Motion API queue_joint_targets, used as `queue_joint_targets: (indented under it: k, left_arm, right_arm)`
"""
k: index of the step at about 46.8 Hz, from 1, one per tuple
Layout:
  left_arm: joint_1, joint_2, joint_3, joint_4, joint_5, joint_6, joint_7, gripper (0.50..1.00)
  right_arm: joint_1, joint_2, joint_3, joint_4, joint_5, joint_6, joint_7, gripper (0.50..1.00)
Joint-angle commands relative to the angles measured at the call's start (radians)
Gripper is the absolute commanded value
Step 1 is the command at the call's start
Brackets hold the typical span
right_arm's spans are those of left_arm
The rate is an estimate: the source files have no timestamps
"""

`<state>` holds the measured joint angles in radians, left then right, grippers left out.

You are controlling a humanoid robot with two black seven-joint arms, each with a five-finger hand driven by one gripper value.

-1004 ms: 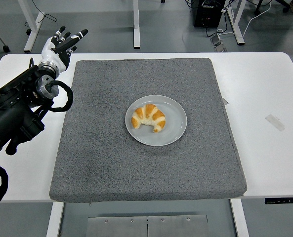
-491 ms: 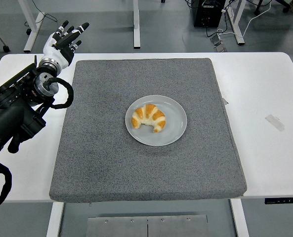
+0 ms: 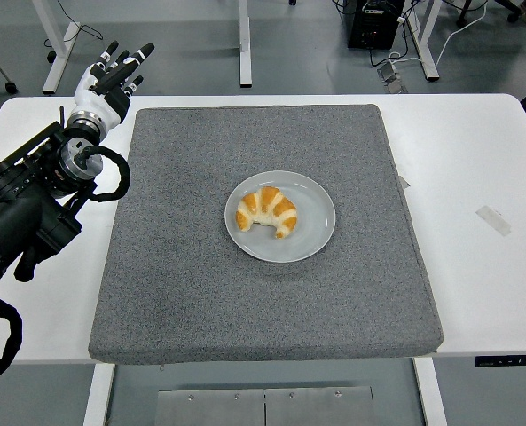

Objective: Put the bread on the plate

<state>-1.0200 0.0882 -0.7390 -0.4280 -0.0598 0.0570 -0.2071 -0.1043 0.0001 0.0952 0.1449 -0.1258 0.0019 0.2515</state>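
bread [image 3: 267,211] lies on the plate [image 3: 311,238], a croissant curved like a horseshoe with its two tips turned toward the near edge of the table, golden brown with paler cream bands across its back, sitting a little left of the plate's middle so that more bare grey rim shows on the right; neither it nor the plate has shifted from the earlier frames. the plate is round and pale grey and rests near the centre of the grey mat [image 3: 200,293], a large speckled felt-like square that covers most of the white table [image 3: 475,160] and reaches its near edge. on the bare table to the right of the mat lies a small strip of tape [image 3: 493,220]. the left arm [image 3: 23,204] comes in from the left edge over the table's left side, well apart from the plate, and beyond it the left hand [image 3: 107,80] is raised past the far left corner of the mat with its fingers [image 3: 141,53] spread and holding nothing; compared with a second ago the hand has drifted slightly up, with the fingers pointing a little more upward. behind the table the grey floor shows with white table legs [image 3: 243,44] and a black box [image 3: 373,22] with cables
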Motion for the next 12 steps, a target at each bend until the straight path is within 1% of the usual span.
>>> queue_joint_targets:
  k: [1, 12]
  left_arm:
    - [0.001, -0.001, 0.003, 0.000, 0.000, 0.000, -0.003, 0.989]
    - [0.009, -0.008, 0.006, 0.000, 0.000, 0.000, -0.009, 0.989]
  right_arm:
    - [0.000, 0.000, 0.000, 0.001, 0.000, 0.001, 0.000, 1.000]
    - [0.000, 0.000, 0.001, 0.001, 0.000, 0.001, 0.000, 1.000]
